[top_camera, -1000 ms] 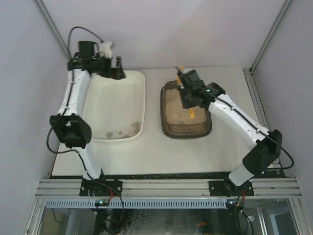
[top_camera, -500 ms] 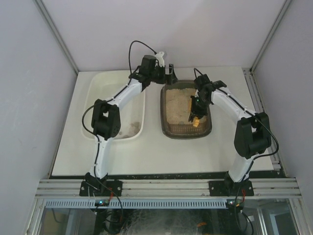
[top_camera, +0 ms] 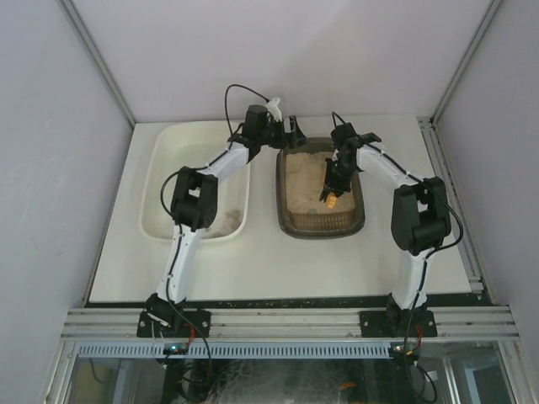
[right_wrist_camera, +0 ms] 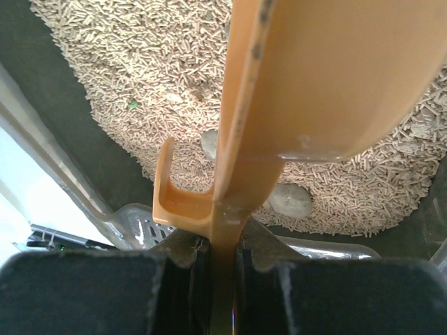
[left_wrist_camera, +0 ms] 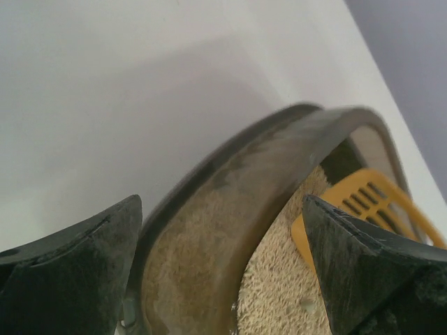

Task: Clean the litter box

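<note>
The litter box (top_camera: 289, 220) is a dark tray of beige litter right of centre. My left gripper (top_camera: 291, 135) is open at its far left corner. In the left wrist view its fingers (left_wrist_camera: 77, 272) straddle the thick rim (left_wrist_camera: 230, 195), apart from it. My right gripper (top_camera: 337, 171) is shut on the handle of an orange slotted scoop (top_camera: 331, 199) held over the litter. In the right wrist view the scoop (right_wrist_camera: 314, 77) rises from my jaws (right_wrist_camera: 223, 244) above pellets and grey lumps (right_wrist_camera: 290, 200). The scoop also shows in the left wrist view (left_wrist_camera: 363, 202).
A larger white tub (top_camera: 162, 189) stands left of the litter box, with some grey-brown lumps at its near end. Grey walls close in at the back and both sides. The table's metal frame runs along the near edge.
My left arm has swung right from the white tub's far corner to the litter box's far left rim. My right arm has come down, lowering the scoop towards the litter.
</note>
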Controlling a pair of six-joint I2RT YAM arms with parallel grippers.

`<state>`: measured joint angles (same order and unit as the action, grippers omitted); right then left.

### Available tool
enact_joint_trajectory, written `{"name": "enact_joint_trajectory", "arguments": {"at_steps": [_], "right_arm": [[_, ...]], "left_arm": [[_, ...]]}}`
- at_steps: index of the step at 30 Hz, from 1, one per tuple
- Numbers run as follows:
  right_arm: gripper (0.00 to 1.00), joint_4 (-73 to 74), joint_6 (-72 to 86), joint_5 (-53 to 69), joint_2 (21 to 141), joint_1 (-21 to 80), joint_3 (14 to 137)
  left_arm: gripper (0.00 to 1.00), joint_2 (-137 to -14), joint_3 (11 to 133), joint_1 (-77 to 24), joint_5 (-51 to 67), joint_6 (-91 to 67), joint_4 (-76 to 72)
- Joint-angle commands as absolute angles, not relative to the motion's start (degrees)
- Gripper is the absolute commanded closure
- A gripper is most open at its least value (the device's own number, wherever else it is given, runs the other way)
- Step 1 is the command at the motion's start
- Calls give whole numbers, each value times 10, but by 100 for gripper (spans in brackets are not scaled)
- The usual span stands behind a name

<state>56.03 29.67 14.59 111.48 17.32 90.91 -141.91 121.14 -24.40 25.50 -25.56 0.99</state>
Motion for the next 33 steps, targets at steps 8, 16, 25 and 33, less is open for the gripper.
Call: {"name": "enact_joint_trajectory", "arguments": {"at_steps": [8,16,25,33], "right_arm": [[100,508,298,201,1100,135,879],[100,486,285,218,1112,120,871],[100,461,277,270,1149,123,889],[100,460,259,296,1202,144,937]], "left_arm": [[18,-1352,1151,-250,378,-101,81],[40,-1281,1028,-247,369,-52,112],[33,-1208,935,-246,356,-61,107],[32,-1213,930,-243,359,-78,98]]}}
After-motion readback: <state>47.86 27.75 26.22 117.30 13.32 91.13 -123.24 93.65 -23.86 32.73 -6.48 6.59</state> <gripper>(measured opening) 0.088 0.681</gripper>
